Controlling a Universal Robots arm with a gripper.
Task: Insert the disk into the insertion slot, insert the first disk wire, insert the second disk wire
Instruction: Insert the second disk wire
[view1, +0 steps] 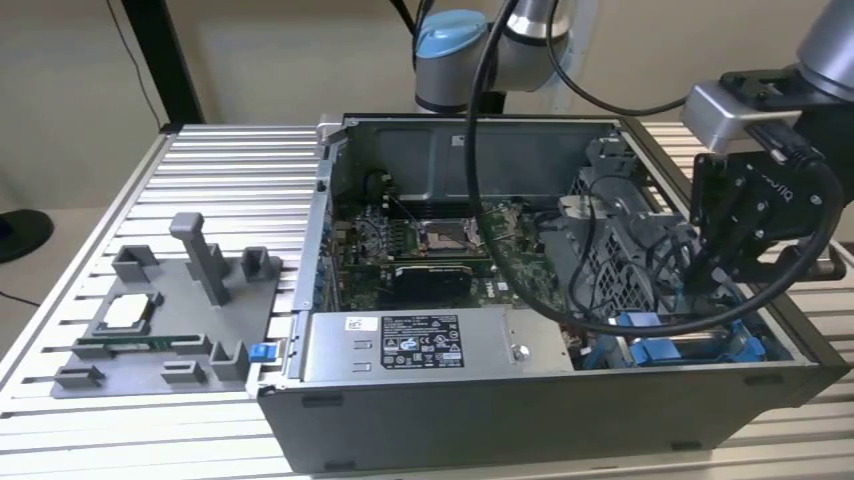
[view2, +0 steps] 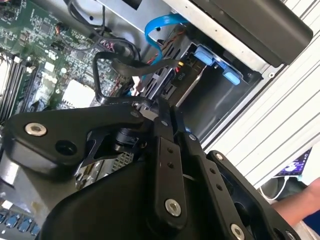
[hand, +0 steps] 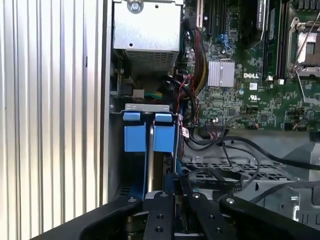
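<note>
Down by the near corner of the open computer case (view1: 534, 410), on the exterior view's right, we see the gripper (view1: 714, 275) dipped inside the case. In the second wrist view its two black fingers (view2: 167, 130) sit pressed close together, with no gap we can see. A thin dark wire (view2: 107, 65) loops up from right at the tips, so it may be pinched there, but we cannot tell for sure.

Just past the gripper is the insertion slot (hand: 117, 150), in that same corner of the case. The disk (hand: 149, 137) is standing inside it, and its two blue tabs (hand: 164, 132) sit side by side at the top.

Next to the slot, further into the case, is the green board (hand: 240, 95). Beyond the case, on the exterior view's left, a grey tray (view1: 174, 320) rests on the table (view1: 94, 215).
</note>
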